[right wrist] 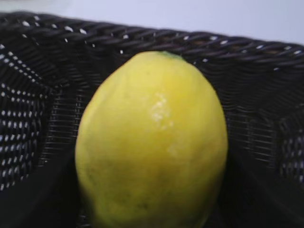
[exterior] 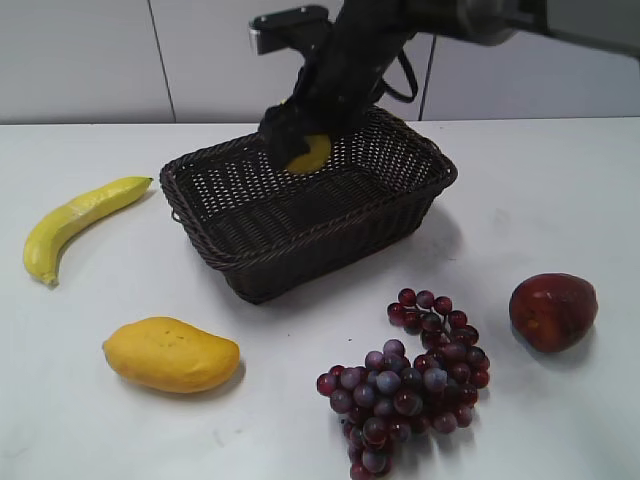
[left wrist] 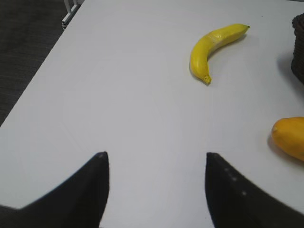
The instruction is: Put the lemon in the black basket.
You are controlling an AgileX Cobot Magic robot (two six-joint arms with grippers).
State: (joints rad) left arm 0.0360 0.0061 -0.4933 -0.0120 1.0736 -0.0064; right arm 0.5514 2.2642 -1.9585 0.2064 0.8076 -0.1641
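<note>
Outside, I saw right gripper [exterior: 300, 145] clamped on lemon [exterior: 310, 155] over basket [exterior: 300, 262], left gripper [left wrist: 154, 183] parted, wrist-only.

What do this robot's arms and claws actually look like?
The right arm is black, ending in a black wrist with a looping black cable and a boxy camera. The right gripper is black. The left gripper has two black pointed fingers.

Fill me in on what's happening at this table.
The right gripper holds the lemon inside the black basket, near its back wall, not yet released. The left gripper hangs open above bare table, holding nothing. A banana, mango, grapes and a red apple lie around the basket.
</note>
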